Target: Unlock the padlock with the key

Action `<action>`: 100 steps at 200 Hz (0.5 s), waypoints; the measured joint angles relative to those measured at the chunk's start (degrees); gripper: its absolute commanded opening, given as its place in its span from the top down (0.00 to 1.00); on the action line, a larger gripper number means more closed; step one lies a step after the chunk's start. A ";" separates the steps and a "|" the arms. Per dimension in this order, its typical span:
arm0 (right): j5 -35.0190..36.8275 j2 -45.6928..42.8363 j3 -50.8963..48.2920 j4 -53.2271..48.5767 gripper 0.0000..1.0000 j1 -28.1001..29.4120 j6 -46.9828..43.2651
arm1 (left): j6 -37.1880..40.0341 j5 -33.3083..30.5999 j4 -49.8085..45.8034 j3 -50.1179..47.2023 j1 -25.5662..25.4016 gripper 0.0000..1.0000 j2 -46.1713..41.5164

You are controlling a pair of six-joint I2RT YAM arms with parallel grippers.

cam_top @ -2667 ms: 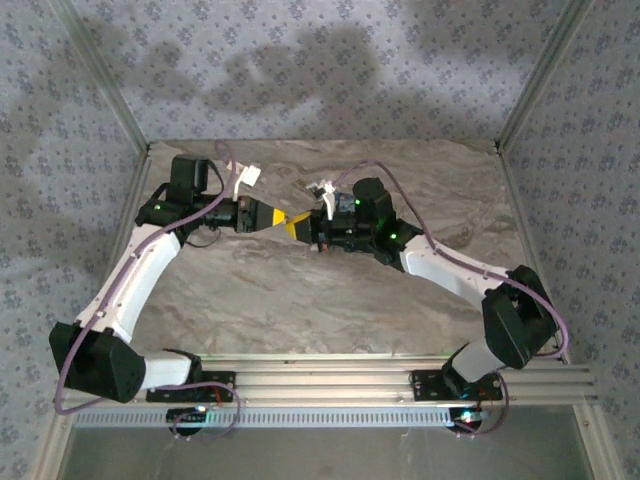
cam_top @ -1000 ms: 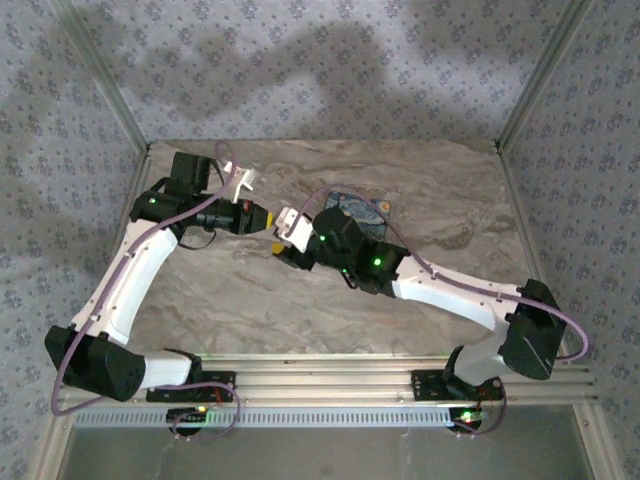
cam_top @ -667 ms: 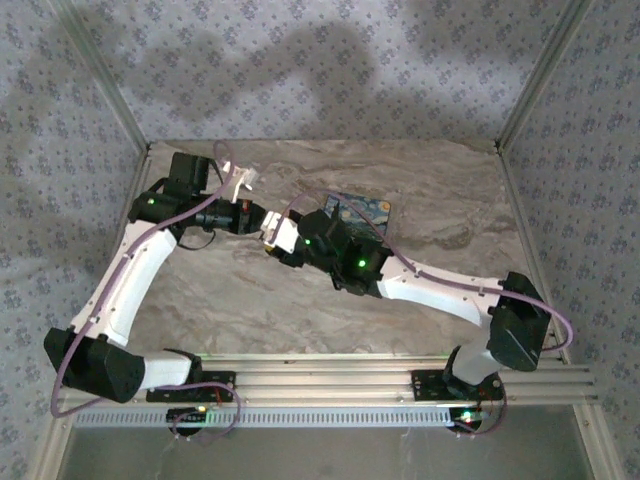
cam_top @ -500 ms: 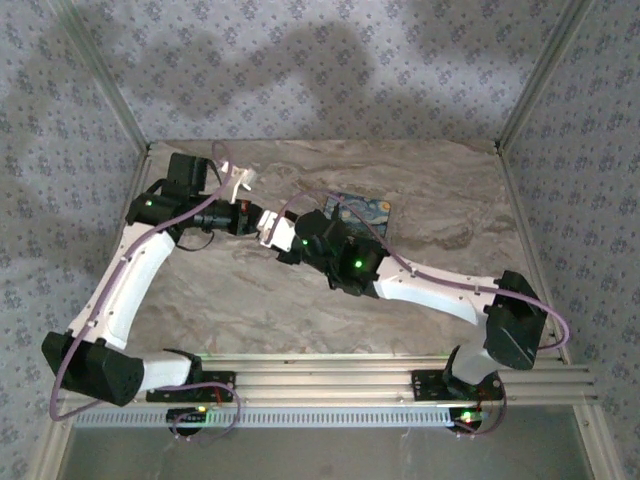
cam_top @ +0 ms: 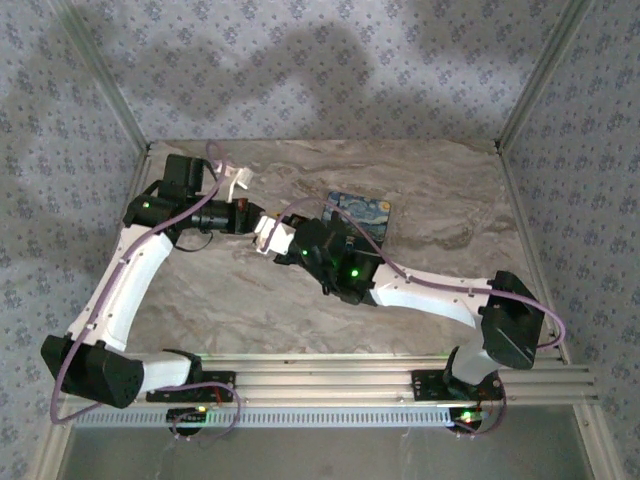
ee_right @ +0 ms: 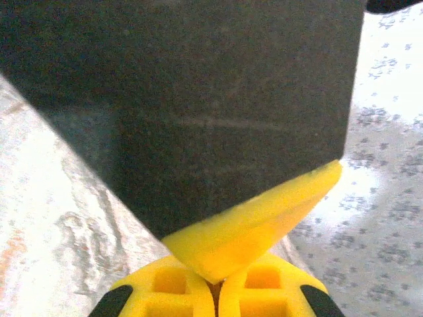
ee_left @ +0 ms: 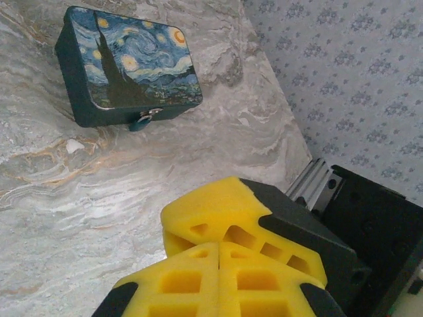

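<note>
The box, a chunky squarish tin in dark blue with yellow-white swirls like a starry-night painting, lies flat on the marbled grey-beige worktop [ee_left: 79,218] with its printed face up. In the top view it sits in the far middle of the surface, just beyond the wrist of the right arm, and neither hand touches it. The small bluish padlock [ee_left: 141,122] juts from the lower edge of the side wall that faces the left wrist camera.

Both arms reach inward and meet left of the box. The left hand [ee_left: 218,277] has its yellow foam fingers pressed together, with nothing visible between them. One yellow fingertip [ee_left: 208,211] of the right hand, backed by its black body, lies across the top of them, touching. The right hand [ee_right: 213,290] is likewise pressed together; in its own camera a wedge-shaped yellow tip [ee_right: 251,231] of the left hand, under a large black housing, sits right at the seam of its fingers. A blue-grey flower-patterned wall [ee_left: 370,66] stands behind the worktop.
</note>
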 measured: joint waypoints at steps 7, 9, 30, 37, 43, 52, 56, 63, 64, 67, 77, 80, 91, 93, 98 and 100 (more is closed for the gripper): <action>-2.82 -0.39 0.02 -0.87 1.00 -0.96 1.55 | -0.50 0.31 0.57 -0.48 0.35 0.78 -0.28; -3.39 -0.50 0.02 -1.14 1.00 -1.18 1.77 | -0.83 0.35 0.72 -0.59 0.46 0.76 -0.35; -15.13 -1.95 0.04 -5.29 1.00 -6.64 8.90 | -2.56 1.18 4.04 -2.16 2.71 0.57 -2.03; -19.28 -2.14 0.13 -6.43 1.00 -8.94 11.63 | -2.95 1.55 5.57 -2.64 3.43 0.54 -2.78; -22.99 -2.21 0.26 -7.15 1.00 -10.73 13.86 | -3.41 1.84 7.08 -3.06 4.02 0.51 -3.52; -28.11 -2.21 0.48 -8.13 1.00 -13.29 17.33 | -3.43 2.12 9.22 -3.52 4.55 0.49 -4.76; -30.56 -2.21 0.52 -8.55 1.00 -14.43 18.82 | -3.65 2.27 10.36 -3.78 4.72 0.47 -5.33; -34.84 -2.21 0.66 -9.27 1.00 -16.02 21.40 | -3.58 2.45 12.31 -4.24 4.76 0.45 -6.45; -35.23 -2.21 0.68 -9.29 1.00 -16.15 21.64 | -3.58 2.45 12.48 -4.28 4.76 0.45 -6.58; -37.05 -2.16 0.81 -9.46 1.00 -16.70 22.95 | -3.37 2.60 13.53 -4.57 4.76 0.44 -7.21; -42.97 -1.79 1.46 -9.70 1.00 -18.34 26.75 | -3.34 3.13 16.85 -5.75 4.76 0.42 -9.16; -44.68 -1.68 1.62 -9.53 1.00 -18.71 28.11 | -3.13 3.37 17.70 -6.12 4.76 0.42 -9.73; -50.27 -1.42 1.97 -8.46 1.00 -19.93 32.04 | -3.15 4.72 21.18 -7.65 4.74 0.42 -11.56; -51.39 -1.38 2.01 -8.07 1.00 -20.13 32.92 | -3.10 5.14 21.86 -7.96 4.74 0.42 -11.89; -53.55 -1.31 2.05 -7.54 1.00 -20.55 34.56 | -3.10 5.86 23.06 -8.52 4.74 0.42 -12.41; -54.12 -1.31 2.05 -7.30 1.00 -20.65 35.04 | -3.08 6.19 23.63 -8.76 4.74 0.42 -12.63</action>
